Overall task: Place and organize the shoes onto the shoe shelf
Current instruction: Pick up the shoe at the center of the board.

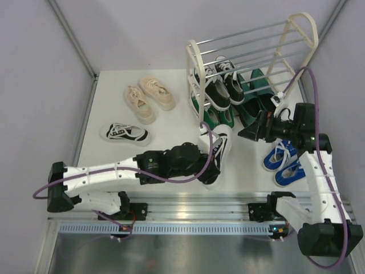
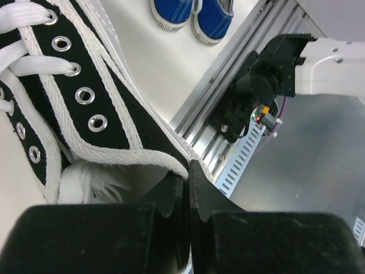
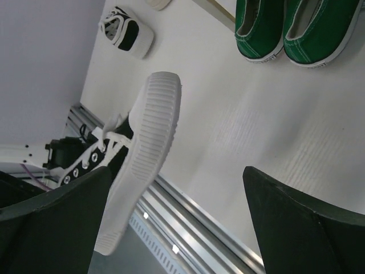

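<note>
Cream arched frames joined by thin silver rods form the shelf (image 1: 251, 51) at the far right of the table (image 1: 171, 123); black sneakers (image 1: 219, 85) sit on a tier, with green sneakers (image 1: 219, 118) and glossy loafers (image 1: 256, 94) lower down. Cream sneakers (image 1: 149, 97) and a loose striped sneaker (image 1: 125, 133) lie to the left, blue sneakers (image 1: 283, 162) near the right arm. From the left wrist, the left claw (image 2: 188, 171) is pinched tight on the canvas rim of the held striped sneaker (image 2: 102, 97) near the table's front edge, with metal eyelets and flat laces alongside and a grooved aluminium rail (image 2: 211, 123) behind. From the right wrist, the right claw (image 3: 178, 171) gapes wide, holding nothing, facing that sneaker's ribbed rubber sole, which is tipped on edge.
</note>
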Tool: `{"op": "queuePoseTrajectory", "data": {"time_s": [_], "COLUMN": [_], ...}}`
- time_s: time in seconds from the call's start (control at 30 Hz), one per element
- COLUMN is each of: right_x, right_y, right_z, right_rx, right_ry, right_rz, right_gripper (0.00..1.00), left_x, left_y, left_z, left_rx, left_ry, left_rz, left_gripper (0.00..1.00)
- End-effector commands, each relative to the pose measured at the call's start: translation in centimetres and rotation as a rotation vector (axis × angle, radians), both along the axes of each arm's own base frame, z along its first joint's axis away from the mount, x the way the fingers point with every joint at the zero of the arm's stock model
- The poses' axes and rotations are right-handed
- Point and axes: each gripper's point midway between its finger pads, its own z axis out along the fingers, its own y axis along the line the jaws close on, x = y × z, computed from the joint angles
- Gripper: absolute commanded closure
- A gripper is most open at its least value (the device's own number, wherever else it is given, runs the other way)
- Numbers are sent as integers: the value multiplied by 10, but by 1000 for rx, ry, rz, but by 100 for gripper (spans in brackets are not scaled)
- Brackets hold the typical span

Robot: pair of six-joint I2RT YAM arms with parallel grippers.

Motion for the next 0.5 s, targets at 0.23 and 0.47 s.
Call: {"op": "queuePoseTrajectory", "data": {"time_s": [0.23,0.47], "right_x": [1,-6], "right_y": [21,34], "right_z": [8,-3], "right_rx": [189,156], "right_ry": [81,105], "right_rz": [-13,33], "right_gripper": [1,4], "left_x": [20,23], "left_y": [-80,-110], "left_z": [83,86], "left_rx": [-299,-293], "left_ry": [-111,-123], "left_rz": [-18,-54], "left_gripper": [100,100]}}
